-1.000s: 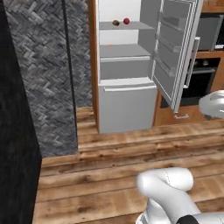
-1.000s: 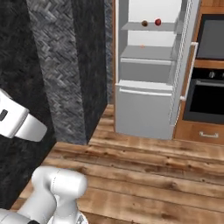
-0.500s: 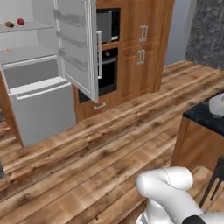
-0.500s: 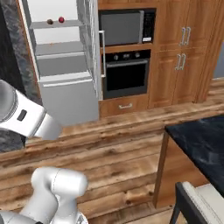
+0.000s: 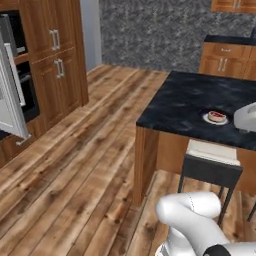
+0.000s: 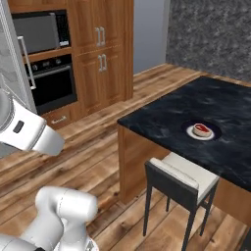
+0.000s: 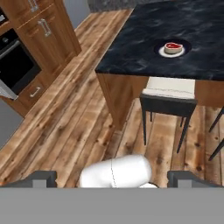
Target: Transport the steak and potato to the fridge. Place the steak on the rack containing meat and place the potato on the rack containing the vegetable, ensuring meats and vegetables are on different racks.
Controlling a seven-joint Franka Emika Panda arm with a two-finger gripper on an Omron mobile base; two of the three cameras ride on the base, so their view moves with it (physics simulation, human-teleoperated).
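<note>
Sitting on a small round white plate (image 6: 201, 133) atop the black stone island counter (image 6: 230, 105): flat raw-red steak (image 6: 201, 129); standing wide apart, holding nothing: two dark gripper fingers (image 7: 41, 178)

Steak (image 6: 201, 129) on plate (image 6: 191, 133) atop island counter (image 6: 230, 105), near its front edge. Stool (image 6: 181, 182) tucked just before the island. Oven (image 6: 53, 87) and tall cabinets (image 6: 108, 49) well left, across floor.
</note>
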